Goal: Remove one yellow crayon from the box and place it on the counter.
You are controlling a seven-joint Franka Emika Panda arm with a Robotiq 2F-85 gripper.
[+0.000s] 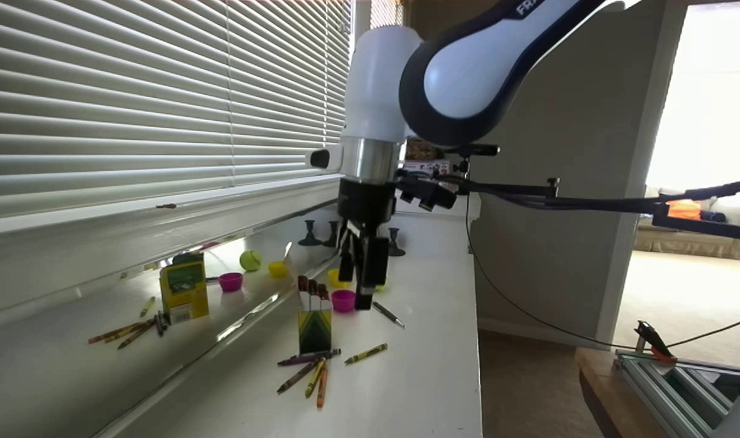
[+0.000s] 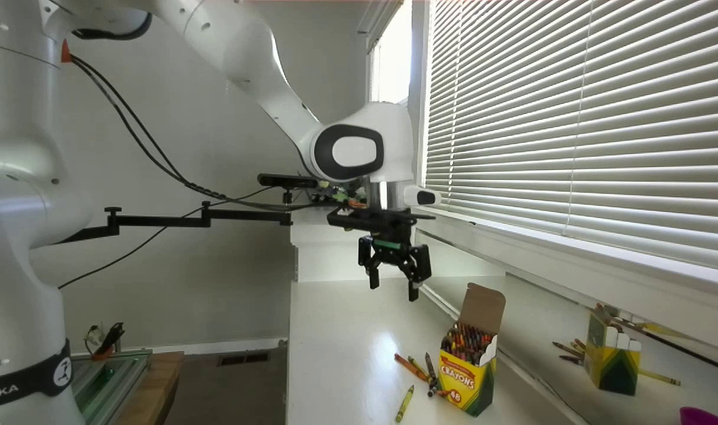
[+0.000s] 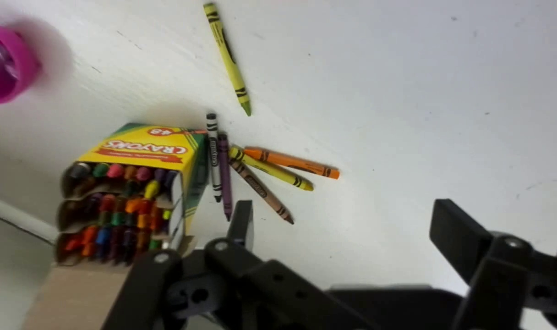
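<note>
Slantwise: yellow crayon (image 3: 229,62) on the white countertop (image 3: 397,105)

At the wrist view's upper centre its long axis runs steeply, tip downward, slightly right (a second yellow crayon (image 3: 271,169) slants mid-frame). The Robotiq gripper's (image 3: 345,221) jaws stand wide apart.

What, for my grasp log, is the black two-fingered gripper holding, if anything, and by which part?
Nothing: the black two-fingered gripper hangs open above the glossy white countertop, with nothing between its fingers.

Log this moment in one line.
gripper: open, empty, above counter | box: upright, open, yellow crayon inside | loose crayons: on counter beside box, yellow among them
</note>
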